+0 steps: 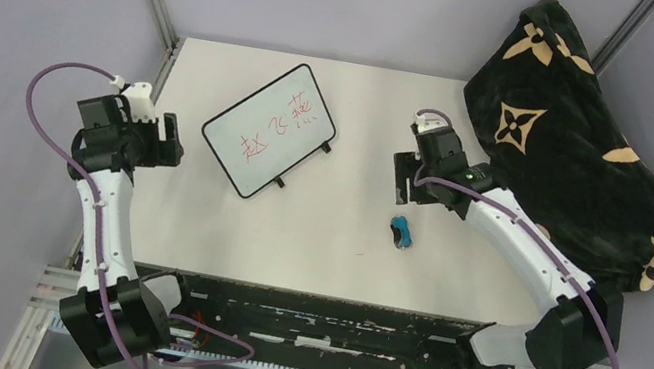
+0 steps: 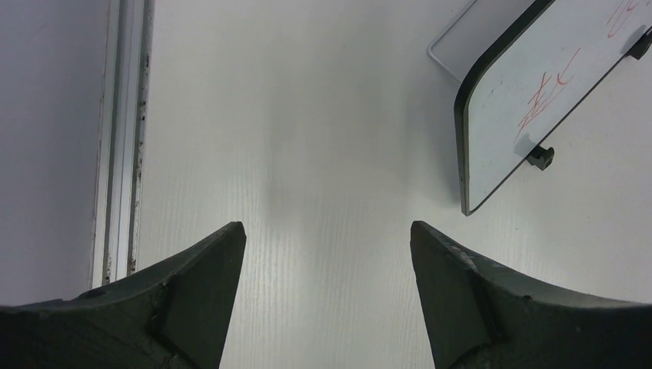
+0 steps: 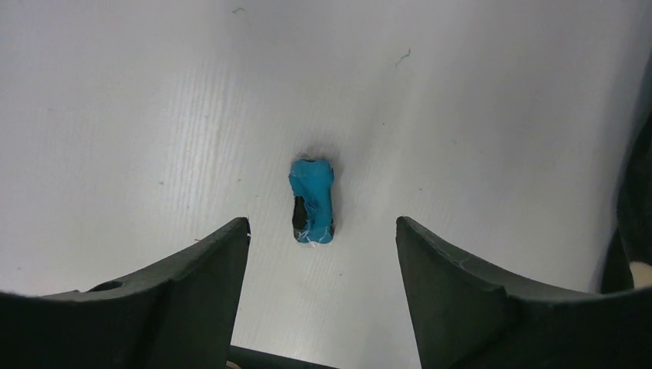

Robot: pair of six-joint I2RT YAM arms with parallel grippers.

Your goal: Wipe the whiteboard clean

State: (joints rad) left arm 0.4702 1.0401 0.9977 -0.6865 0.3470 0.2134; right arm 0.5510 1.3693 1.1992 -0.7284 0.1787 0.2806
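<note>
At far left, left arm reaching up along the left edge of a white table (image 1: 313,243). Left gripper (image 1: 172,139) held above the table just inside that edge, jaws spread wide with nothing between them. From its wrist camera, left gripper (image 2: 328,231) over bare tabletop, a metal rail (image 2: 121,138) running along the left side.

Just right of it, the whiteboard (image 1: 269,129) propped at a tilt on the table, left of centre toward the back, turned diagonally. White face up, thin black frame, small black feet along the near-right edge, red handwriting across the middle. One corner of the whiteboard (image 2: 530,100) visible at upper right of the left wrist view, touched by neither gripper.

Right of centre, a small blue-and-black eraser (image 1: 402,231) alone on the table, well apart from the board.

Just behind it, right gripper (image 1: 402,180), jaws likewise wide apart and holding nothing. From the right wrist camera, right gripper (image 3: 323,220) framing the eraser (image 3: 313,201) below, fingers clear of it.

At far right, a black blanket (image 1: 563,145) with tan flower shapes heaped over the back right corner.
</note>
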